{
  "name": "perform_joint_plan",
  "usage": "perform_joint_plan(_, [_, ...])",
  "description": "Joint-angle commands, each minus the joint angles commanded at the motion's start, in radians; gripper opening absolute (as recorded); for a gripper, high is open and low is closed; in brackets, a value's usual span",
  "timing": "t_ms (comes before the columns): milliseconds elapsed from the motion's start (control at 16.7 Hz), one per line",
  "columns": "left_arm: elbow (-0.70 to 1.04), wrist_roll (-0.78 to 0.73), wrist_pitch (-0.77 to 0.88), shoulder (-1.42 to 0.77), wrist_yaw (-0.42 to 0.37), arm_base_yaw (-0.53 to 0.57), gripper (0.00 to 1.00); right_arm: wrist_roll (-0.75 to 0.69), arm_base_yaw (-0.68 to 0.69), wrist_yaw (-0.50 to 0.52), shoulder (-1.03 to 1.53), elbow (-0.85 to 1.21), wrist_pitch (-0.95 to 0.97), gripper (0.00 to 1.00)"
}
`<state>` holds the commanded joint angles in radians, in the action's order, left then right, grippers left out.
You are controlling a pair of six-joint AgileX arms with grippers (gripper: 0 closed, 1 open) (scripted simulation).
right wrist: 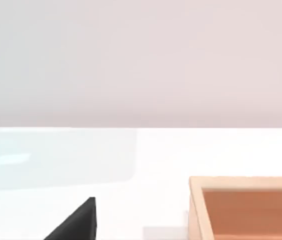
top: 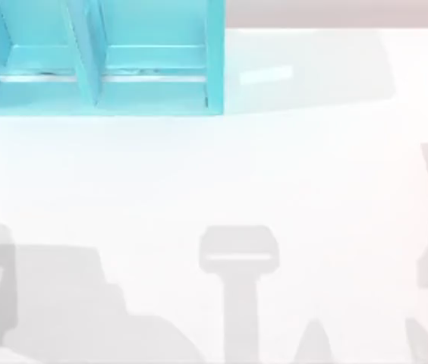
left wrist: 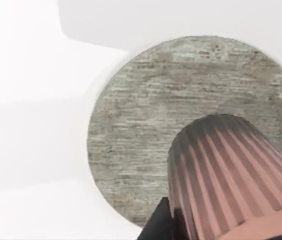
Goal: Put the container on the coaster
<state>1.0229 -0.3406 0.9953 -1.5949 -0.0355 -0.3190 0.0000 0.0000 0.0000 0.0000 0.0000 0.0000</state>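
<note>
1. Landmark for all positions: the coaster point(left wrist: 181, 130), a round grey disc with a stone-like grain lying flat on the white table point(left wrist: 26, 150).
2. Left wrist view: the container point(left wrist: 231, 175), a copper-brown ribbed cup, sits close under the camera with its narrower end pointing toward the coaster. Its outline overlaps the coaster's face on the side nearest the camera.
3. A dark finger point(left wrist: 156, 225) of the left gripper lies against the container's side. Only this sliver shows, so whether the pincer is clamped on the cup cannot be told from the frames; judged likely that the cup is carried.
4. Key relation: the container's long axis runs from the left wrist toward the coaster, tilted in this view rather than square to the disc. Whether the base touches the coaster or hangs above it cannot be told.
5. Judgement: the left arm is the nearer one and the coming move is a descent onto the disc, ideally toward its centre, since the cup appears offset to the coaster's near edge.
6. Right arm: idle, far from the coaster. Its view shows a dark fingertip point(right wrist: 78, 222) and a wooden box point(right wrist: 246, 207) on the table; finger state cannot be told.
7. Top view: a teal shelf point(top: 96, 57) stands at the table's far left.
</note>
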Motion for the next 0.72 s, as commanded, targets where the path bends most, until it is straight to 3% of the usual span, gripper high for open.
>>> perform_joint_plan(180, [-0.069, 0.001, -0.097, -0.028, -0.001, -0.001, 0.0, 0.0, 0.0, 0.0, 0.0, 0.0, 0.0, 1.0])
perform_joint_plan(480, [-0.083, 0.0, -0.112, -0.038, -0.001, -0.001, 0.0, 0.0, 0.0, 0.0, 0.0, 0.0, 0.0, 1.0])
perform_joint_plan(720, [-0.083, 0.0, -0.112, -0.038, -0.001, -0.001, 0.3, 0.0, 0.0, 0.0, 0.0, 0.0, 0.0, 1.0])
